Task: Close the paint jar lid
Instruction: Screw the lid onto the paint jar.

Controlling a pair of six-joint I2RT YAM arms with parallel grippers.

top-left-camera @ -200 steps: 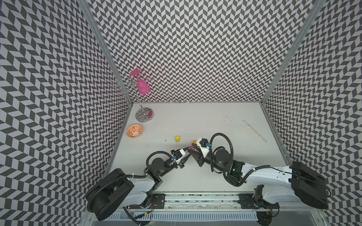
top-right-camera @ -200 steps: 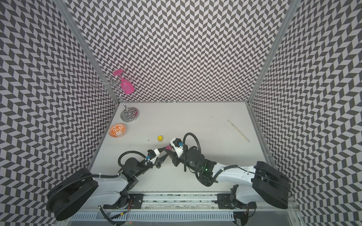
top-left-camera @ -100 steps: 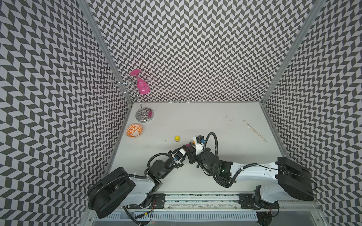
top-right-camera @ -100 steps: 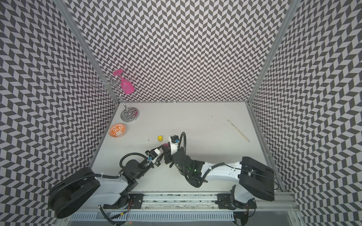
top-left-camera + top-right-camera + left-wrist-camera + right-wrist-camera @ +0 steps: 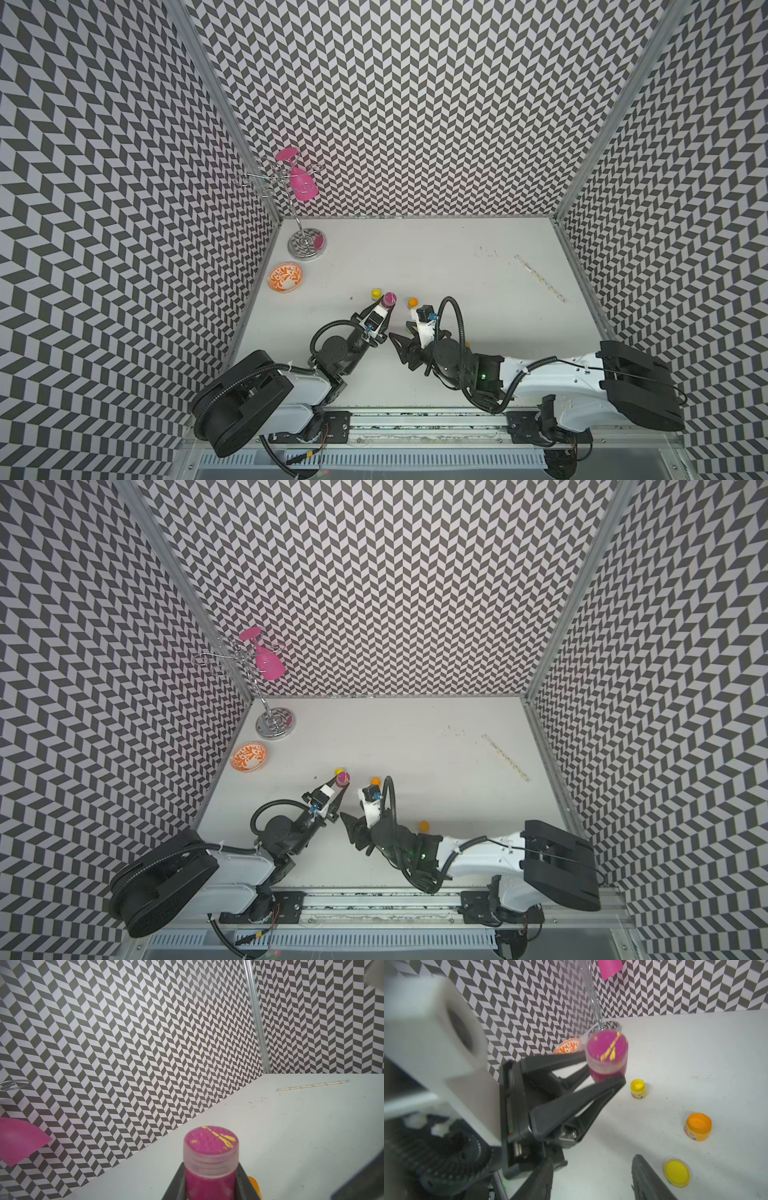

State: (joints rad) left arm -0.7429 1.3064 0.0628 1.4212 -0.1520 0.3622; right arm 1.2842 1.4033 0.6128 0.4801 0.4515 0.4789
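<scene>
The pink paint jar (image 5: 390,298) (image 5: 343,777) is held above the table, and my left gripper (image 5: 384,309) (image 5: 211,1184) is shut on its body. A translucent lid (image 5: 211,1145) streaked with yellow paint sits on top of the pink paint jar (image 5: 606,1051); I cannot tell how tightly it is seated. My right gripper (image 5: 401,351) (image 5: 591,1178) stands open and empty, high over the table in front of the jar and apart from it. In the right wrist view the left gripper (image 5: 604,1072) has one finger on each side of the jar.
A small yellow jar (image 5: 376,294) (image 5: 638,1088) and an orange jar (image 5: 412,302) (image 5: 698,1126) stand near the held jar. A yellow lid (image 5: 677,1172) lies beside my right fingers. An orange bowl (image 5: 285,277), a wire stand (image 5: 306,245) and a straw (image 5: 538,272) lie farther back.
My right gripper has let go at the jar's top, opened, and drawn back toward the front of the table. The left gripper still holds the pink jar.
</scene>
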